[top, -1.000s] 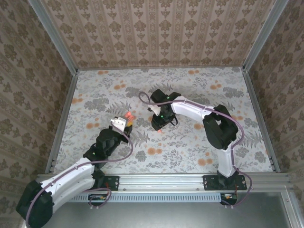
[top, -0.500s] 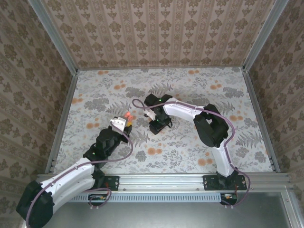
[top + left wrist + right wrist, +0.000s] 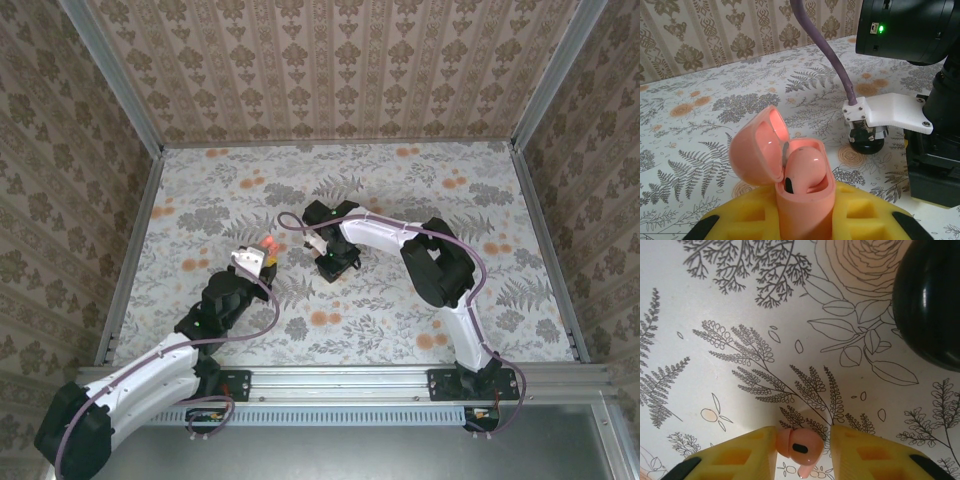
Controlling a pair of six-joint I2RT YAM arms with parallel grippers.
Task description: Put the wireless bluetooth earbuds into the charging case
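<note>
My left gripper (image 3: 805, 222) is shut on the salmon-pink charging case (image 3: 807, 205), which stands upright between its yellow pads (image 3: 867, 215). The lid (image 3: 756, 150) is hinged open to the left, and one pink earbud (image 3: 807, 167) sits inside. From above, the case (image 3: 268, 245) is at centre left. My right gripper (image 3: 333, 262) points down at the table, to the right of the case. In the right wrist view another earbud (image 3: 800, 447) lies on the table between its yellow fingers (image 3: 747, 455), touching the left one with a slim gap to the right one. Right gripper (image 3: 803, 442) open.
A glossy black round object (image 3: 932, 300) sits just beyond the right gripper. In the left wrist view the right arm's black body (image 3: 935, 150) and purple cable (image 3: 830, 55) stand close on the right. Patterned walls (image 3: 320, 70) ring the floral table (image 3: 400, 320).
The right gripper has lowered over the earbud on the table, and its jaws have narrowed around it. The left arm and case have not moved.
</note>
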